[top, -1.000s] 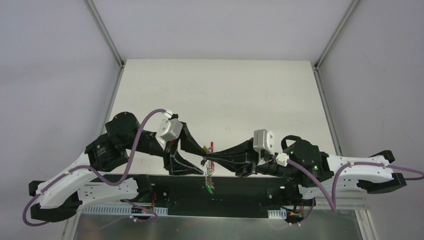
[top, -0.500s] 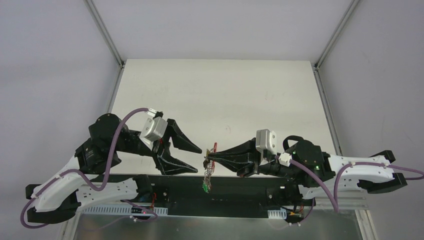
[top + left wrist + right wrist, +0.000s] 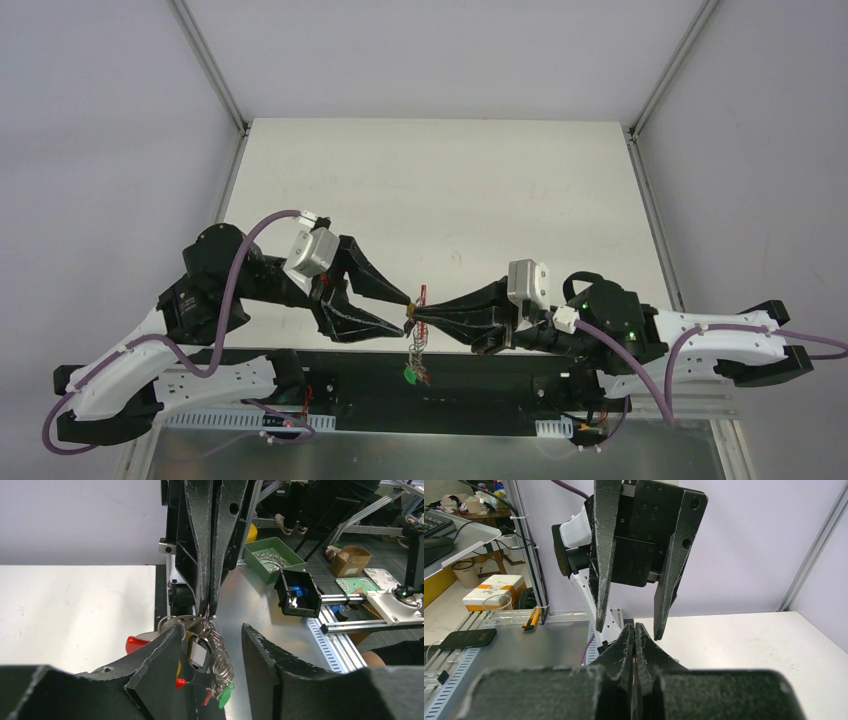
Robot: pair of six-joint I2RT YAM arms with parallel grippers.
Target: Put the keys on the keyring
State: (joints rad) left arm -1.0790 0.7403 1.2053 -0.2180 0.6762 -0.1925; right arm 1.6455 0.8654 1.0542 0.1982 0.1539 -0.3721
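White table [image 3: 440,180], faint smudges, black rail [image 3: 500,395] along near edge

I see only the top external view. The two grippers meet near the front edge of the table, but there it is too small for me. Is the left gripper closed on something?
Observer: No. In the left wrist view the left gripper has its jaws open, with one finger on each side of the hanging keyring.
Operator: Then what holds the keyring up?
Observer: The right gripper. Its jaws are shut on the top of the keyring, and the metal loops hang below them.
Operator: Is something attached to the loops?
Observer: Yes, a black tag hangs among them. I cannot tell whether its key is threaded on.
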